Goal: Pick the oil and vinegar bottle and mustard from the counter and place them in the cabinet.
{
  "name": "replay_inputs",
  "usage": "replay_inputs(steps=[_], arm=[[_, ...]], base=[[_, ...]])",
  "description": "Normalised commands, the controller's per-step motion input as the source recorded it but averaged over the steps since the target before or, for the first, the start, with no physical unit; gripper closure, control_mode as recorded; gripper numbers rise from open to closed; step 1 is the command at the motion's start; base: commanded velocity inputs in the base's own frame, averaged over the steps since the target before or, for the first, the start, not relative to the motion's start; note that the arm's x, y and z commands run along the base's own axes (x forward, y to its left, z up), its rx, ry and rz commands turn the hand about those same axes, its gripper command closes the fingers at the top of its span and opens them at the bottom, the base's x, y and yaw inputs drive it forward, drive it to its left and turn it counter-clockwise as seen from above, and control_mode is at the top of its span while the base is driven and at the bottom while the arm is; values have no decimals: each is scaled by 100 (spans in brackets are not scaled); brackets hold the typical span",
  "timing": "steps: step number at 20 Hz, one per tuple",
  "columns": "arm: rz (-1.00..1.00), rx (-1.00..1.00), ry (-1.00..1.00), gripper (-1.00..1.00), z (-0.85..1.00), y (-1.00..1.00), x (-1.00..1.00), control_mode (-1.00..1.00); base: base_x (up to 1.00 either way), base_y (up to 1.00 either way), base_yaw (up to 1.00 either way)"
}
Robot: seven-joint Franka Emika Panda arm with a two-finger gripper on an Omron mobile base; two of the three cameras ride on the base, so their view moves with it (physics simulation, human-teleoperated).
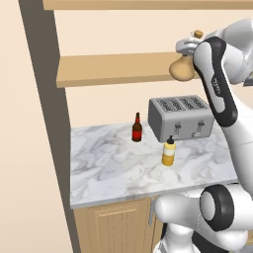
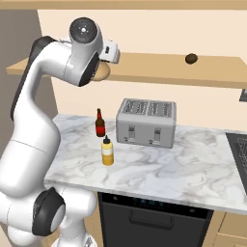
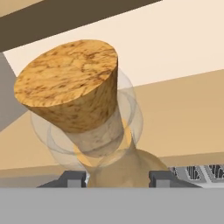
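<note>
**Flask held aloft at the cabinet shelf**

The gripper point(image 3: 117, 178) is closed on the oil and vinegar bottle point(image 1: 182, 68), its two dark fingertips point(image 3: 72, 178) pressed on either side of the flask just below the neck. The bottle is a translucent tan flask with a round, bulbous belly, a thin glassy neck and a mottled brown cork stopper point(image 3: 70, 83) that looms large in the hand view. In the left base view its belly hangs at the front edge of the cabinet point(image 1: 113, 69) shelf, at about 1 o'clock from the toaster point(image 1: 181, 117), partly hidden by the arm; whether it touches the plank is unclear.

The mustard point(image 1: 169, 151), a small yellow squeeze bottle with a paler upper part and pointed nozzle, stands upright on the counter point(image 1: 108, 168), at 6 o'clock of the toaster. A small dark red bottle point(image 1: 137, 128) stands at the toaster's 9 o'clock. A small dark round object point(image 2: 191, 59) sits on the shelf.
</note>
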Motion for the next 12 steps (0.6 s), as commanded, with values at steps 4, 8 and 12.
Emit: replay_inputs(steps=[4,8,12], arm=[[0,0,0,100,0,0,19,-100],[0,0,0,100,0,0,14,-100],[-1,0,0,100,0,0,9,-100]], base=[[0,0,0],[0,0,0],[0,0,0]])
